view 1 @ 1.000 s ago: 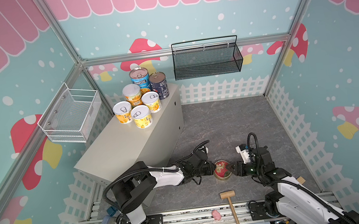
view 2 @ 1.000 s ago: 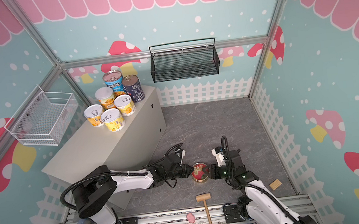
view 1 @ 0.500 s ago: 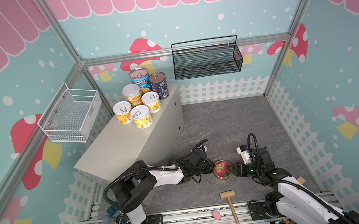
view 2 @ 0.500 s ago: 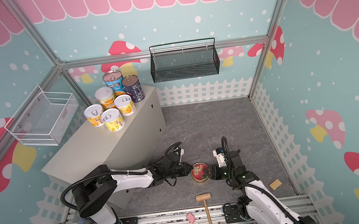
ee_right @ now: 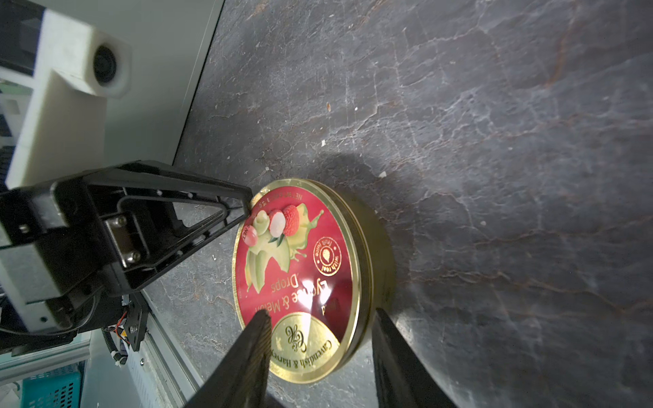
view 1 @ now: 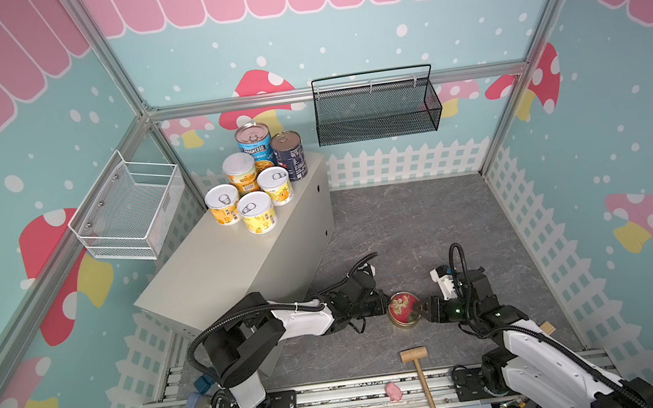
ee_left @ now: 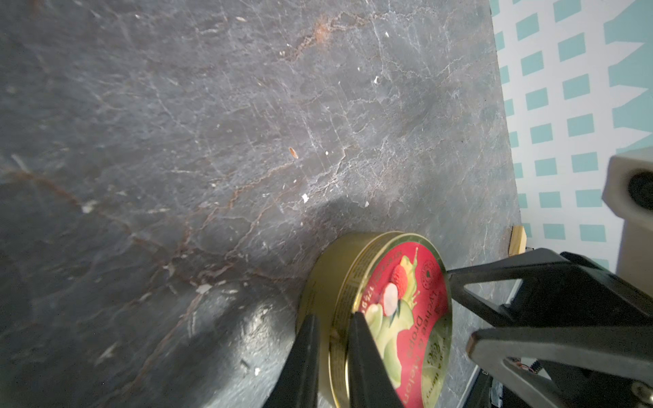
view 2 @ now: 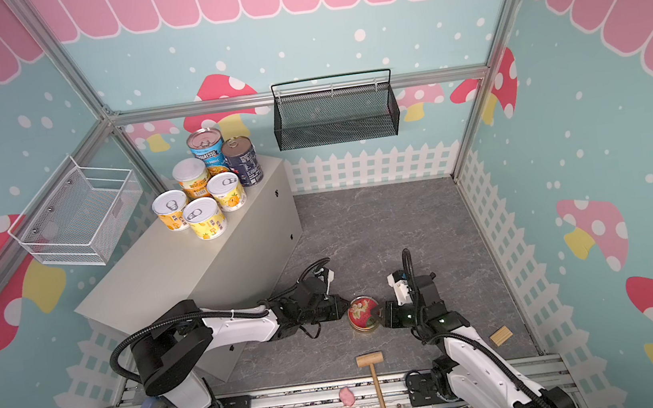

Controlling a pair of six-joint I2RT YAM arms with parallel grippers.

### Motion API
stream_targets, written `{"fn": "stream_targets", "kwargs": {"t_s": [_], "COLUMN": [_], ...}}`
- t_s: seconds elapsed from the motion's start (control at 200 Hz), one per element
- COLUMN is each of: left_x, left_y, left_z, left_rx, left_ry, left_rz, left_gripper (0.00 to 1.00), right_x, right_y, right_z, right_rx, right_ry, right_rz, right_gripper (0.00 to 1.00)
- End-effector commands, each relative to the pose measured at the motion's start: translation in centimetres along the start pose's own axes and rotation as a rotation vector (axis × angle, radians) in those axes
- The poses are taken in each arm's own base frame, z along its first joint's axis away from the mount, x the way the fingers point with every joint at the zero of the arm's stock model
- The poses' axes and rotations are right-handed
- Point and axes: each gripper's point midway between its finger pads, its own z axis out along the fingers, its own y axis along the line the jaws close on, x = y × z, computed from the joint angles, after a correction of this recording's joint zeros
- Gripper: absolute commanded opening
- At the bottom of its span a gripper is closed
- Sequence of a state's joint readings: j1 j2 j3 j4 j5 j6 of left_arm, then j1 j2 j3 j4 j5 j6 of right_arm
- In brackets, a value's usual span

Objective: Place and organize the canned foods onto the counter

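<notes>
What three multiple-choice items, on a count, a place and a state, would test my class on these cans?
1. How many cans stand on the counter? A six; B four; C seven.
2. Where is the red-lidded tin? A on the counter; B on top of the cans; C on the floor between the left gripper and the right gripper.
3. How do those cans stand? A on their sides; B upright; C upside down.
Key: 1 A, six tops show on it; 2 C, both wrist views show it on grey floor, a gripper at each side; 3 B, every top faces up.
</notes>
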State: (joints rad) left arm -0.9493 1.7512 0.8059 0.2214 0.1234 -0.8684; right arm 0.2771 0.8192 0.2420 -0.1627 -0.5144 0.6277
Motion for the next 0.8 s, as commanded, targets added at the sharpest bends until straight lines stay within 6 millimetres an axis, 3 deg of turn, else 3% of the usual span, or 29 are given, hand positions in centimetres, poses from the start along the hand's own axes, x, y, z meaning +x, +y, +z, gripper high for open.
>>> {"fn": "stream_targets", "kwargs": {"t_s": [0.0,0.295,0.56,0.796], "left_x": [4.4,4.7,4.8,4.7], "left_y": [8.9,9.6,9.7,10.2], "left_z": [0.1,-0.1,0.1,-0.1], "left_rx": [-0.304,-0.334,-0.343,-0.358], "left_ry": [0.136,0.145,0.156,0.148], "left_rz": [-0.056,-0.060,-0.062,-0.074], "left_gripper": [0.17,0.13,0.13,0.09], "right_x": [0.8,1.7,0.6,0.2], "right_y": [-0.4,0.0,2.5,3.2], "right_z": [0.1,0.6,0.2,-0.1], "right_rx": [0.013,-0.020,-0.145,-0.169], "right_ry": [0.012,0.054,0.021,0.006], "right_rz": [0.020,0.016,-0.010,-0.022], "right_gripper": [0.48,0.48,0.46,0.46]}}
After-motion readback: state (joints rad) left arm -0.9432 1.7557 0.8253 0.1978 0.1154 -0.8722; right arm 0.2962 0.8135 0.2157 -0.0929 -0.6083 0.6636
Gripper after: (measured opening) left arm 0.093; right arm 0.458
